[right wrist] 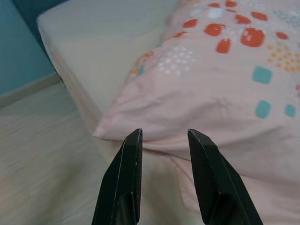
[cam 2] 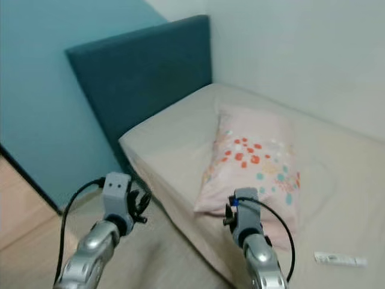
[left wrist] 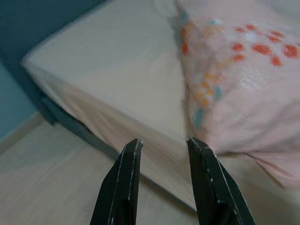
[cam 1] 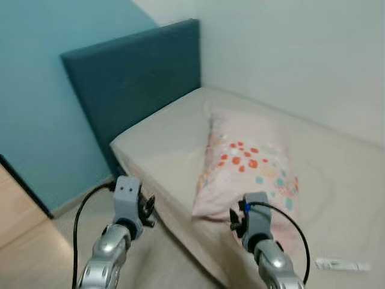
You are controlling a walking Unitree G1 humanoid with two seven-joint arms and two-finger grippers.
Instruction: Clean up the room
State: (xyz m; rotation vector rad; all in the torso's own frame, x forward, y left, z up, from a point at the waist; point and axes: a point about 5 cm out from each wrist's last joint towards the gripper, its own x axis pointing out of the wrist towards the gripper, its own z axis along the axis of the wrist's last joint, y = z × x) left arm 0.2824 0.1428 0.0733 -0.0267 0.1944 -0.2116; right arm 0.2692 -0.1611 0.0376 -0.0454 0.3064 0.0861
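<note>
Pink cotton, printed with red dots and teal squares, covers the pillow (cam 1: pixel 249 165) that lies askew on the bed (cam 1: pixel 162 144), its near corner overhanging the mattress edge. It looks soft and a little crumpled, with a loose flap of casing at the open end. The bed wears a plain beige sheet, smooth and matte; behind it stands a flat, padded, dark teal headboard (cam 1: pixel 135 75) against a lighter teal wall. The floor (cam 1: pixel 24 241) is pale wood-grain. A small white flat object (cam 1: pixel 341 264) rests on the sheet nearer than the pillow, toward the right; what it is cannot be told.

Both arms are raised toward the bed. The left claw (left wrist: pixel 161 180) hovers over the floor just short of the mattress edge, fingers apart and empty, aimed near the pillow's corner. The right claw (right wrist: pixel 164 176) hovers just short of the pillow's overhanging edge, likewise apart and holding nothing.

Judging from this, the step in hand is the approach to the pillow, to straighten it at the head of the bed. The next move calls for closing in on the near edge and pinching a good fold of fabric, since thin casing could slip from the fingers.
</note>
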